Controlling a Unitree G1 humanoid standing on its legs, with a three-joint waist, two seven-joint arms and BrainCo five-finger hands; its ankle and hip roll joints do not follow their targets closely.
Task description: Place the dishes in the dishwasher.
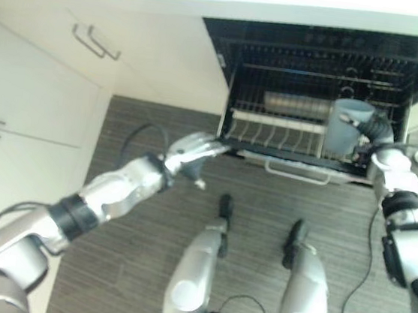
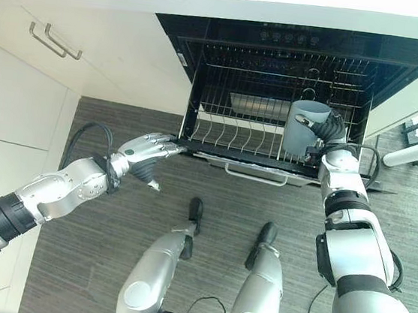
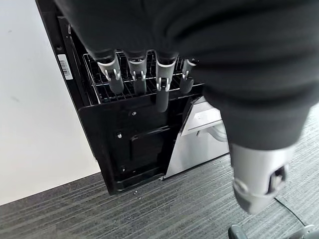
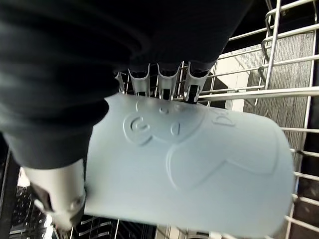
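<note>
The robot's left hand [image 3: 149, 79] reaches toward the open dishwasher [image 3: 134, 144], its silver, dark-tipped fingers [image 3: 162, 87] held straight in a row and resting on the front edge of the pulled-out wire rack [image 3: 99, 84]. Its thumb [image 3: 256, 179] hangs apart from them, above the grey wood-grain floor [image 3: 164, 209]. A plain white cabinet panel [image 3: 35, 109] flanks the black machine.
</note>
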